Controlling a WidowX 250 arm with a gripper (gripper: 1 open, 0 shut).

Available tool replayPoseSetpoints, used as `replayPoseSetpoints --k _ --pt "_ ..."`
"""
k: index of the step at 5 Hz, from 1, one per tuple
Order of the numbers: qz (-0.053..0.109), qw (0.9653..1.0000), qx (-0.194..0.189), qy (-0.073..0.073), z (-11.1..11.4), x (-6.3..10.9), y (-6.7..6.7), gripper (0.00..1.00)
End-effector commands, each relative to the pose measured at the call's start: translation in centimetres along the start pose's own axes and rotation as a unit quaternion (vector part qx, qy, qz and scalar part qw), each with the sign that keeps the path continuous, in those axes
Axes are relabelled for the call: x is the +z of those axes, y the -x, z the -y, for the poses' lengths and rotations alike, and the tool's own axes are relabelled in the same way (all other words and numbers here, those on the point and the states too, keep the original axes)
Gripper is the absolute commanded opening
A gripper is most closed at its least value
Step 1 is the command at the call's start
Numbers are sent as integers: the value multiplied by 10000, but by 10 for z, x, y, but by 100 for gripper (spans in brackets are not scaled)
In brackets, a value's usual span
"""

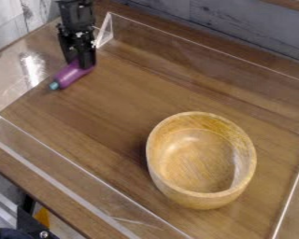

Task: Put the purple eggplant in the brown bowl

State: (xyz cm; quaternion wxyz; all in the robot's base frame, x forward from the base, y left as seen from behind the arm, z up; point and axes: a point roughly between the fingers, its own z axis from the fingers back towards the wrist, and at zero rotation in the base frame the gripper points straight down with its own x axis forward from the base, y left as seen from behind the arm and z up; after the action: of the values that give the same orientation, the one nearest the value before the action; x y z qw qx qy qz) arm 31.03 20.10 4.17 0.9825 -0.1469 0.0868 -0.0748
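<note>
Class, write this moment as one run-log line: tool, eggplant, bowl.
tool: closed on purple eggplant | eggplant: at table's far left | brown bowl: nothing inside, near right | placing: not yet done
</note>
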Motion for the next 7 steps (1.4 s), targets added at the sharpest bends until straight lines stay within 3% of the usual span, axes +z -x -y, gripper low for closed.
replayPoseSetpoints --k 1,2,3,4,6,7 --pt "322 9986 -189 -379 21 35 -1 0" --pt "273 9981 -363 -406 31 34 -4 0" --pt "309 9984 -236 -399 54 40 -1 0" --pt "364 9984 -168 -407 94 52 2 0" --pt "218 9969 -624 -433 148 50 8 0" --pt "64 9942 -967 -461 153 56 6 0"
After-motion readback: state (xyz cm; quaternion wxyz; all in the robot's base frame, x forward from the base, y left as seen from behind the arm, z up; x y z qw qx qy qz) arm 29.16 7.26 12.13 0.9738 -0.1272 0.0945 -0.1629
